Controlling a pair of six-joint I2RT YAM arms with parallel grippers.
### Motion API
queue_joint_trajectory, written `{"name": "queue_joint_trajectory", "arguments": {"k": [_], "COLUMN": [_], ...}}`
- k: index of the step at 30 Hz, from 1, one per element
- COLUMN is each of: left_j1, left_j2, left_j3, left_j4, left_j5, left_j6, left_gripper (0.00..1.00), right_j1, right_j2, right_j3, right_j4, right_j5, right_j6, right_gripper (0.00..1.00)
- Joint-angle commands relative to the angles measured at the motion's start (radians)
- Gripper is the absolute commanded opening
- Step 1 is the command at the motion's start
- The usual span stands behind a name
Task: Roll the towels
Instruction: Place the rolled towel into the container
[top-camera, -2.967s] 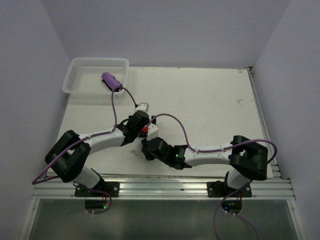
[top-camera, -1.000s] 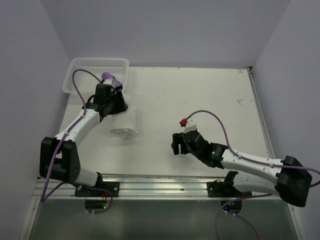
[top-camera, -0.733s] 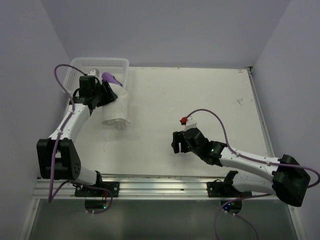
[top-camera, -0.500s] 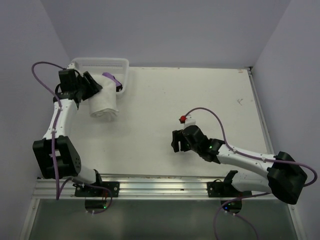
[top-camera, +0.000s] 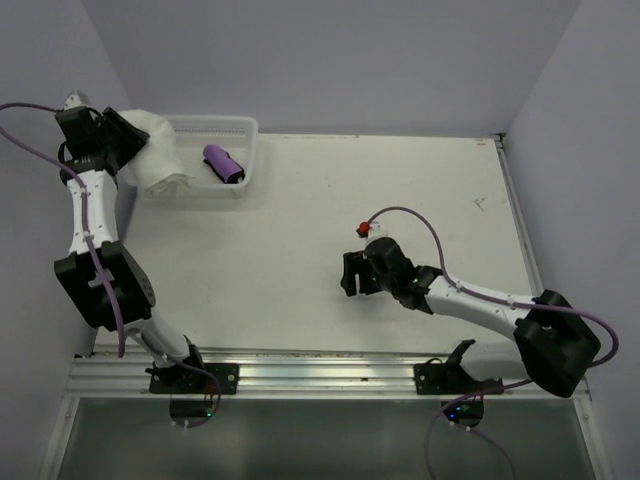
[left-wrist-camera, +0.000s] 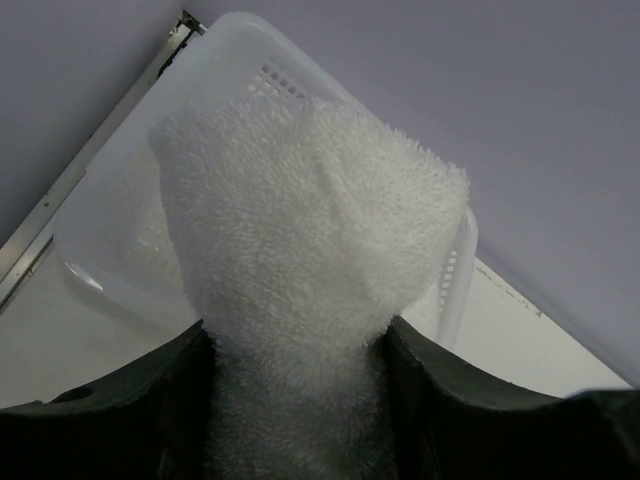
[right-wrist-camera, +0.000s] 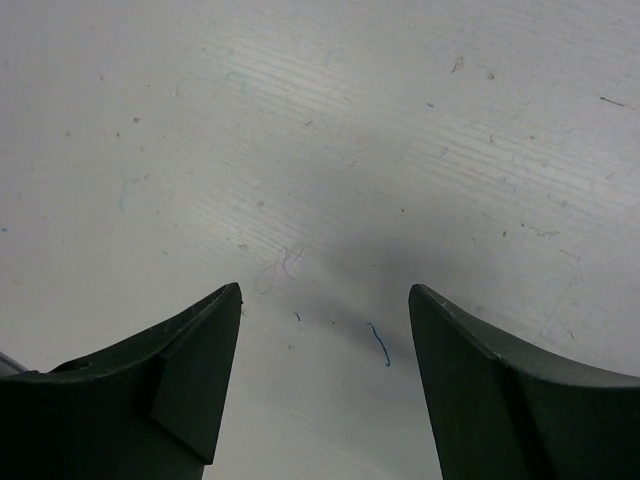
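Observation:
My left gripper (top-camera: 128, 150) is shut on the rolled fluffy white towel (top-camera: 157, 158), held in the air over the left end of the white mesh basket (top-camera: 226, 127). In the left wrist view the white towel (left-wrist-camera: 310, 260) fills the space between both fingers, with the basket (left-wrist-camera: 455, 275) behind it. The small purple towel (top-camera: 224, 164) lies rolled inside the basket at its right end. My right gripper (top-camera: 349, 276) stands open low over the bare table, its fingertips (right-wrist-camera: 215, 330) spread wide with nothing between them.
The basket sits at the table's far left corner against the back wall. The left wall stands close beside my raised left arm (top-camera: 85, 215). Purple cables (top-camera: 425, 225) loop above both arms. A metal rail (top-camera: 330, 375) runs along the near edge.
My left gripper has lifted the white towel roll off the table and carried it up and left to the basket's left end. The right arm moved back to the right and its gripper opened.

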Motion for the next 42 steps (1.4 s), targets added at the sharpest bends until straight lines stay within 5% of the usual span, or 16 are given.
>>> {"name": "queue_joint_trajectory", "arguments": {"k": [1, 11, 42], "left_j1": [0.008, 0.008, -0.058], "left_j2": [0.083, 0.324, 0.629], "left_j3": [0.101, 0.283, 0.369], "left_j4": [0.079, 0.104, 0.256], "left_j5": [-0.026, -0.054, -0.123], "left_j6": [-0.038, -0.078, -0.132], "left_gripper": [0.05, 0.04, 0.05], "right_j1": [-0.026, -0.069, -0.126], "right_j2": [0.038, 0.155, 0.403], "right_j3": [0.046, 0.084, 0.194], "right_j4": [0.049, 0.082, 0.12], "right_j5": [-0.053, -0.092, -0.176], "right_j6": [-0.018, -0.028, -0.004], "right_gripper": [0.72, 0.72, 0.7]}}
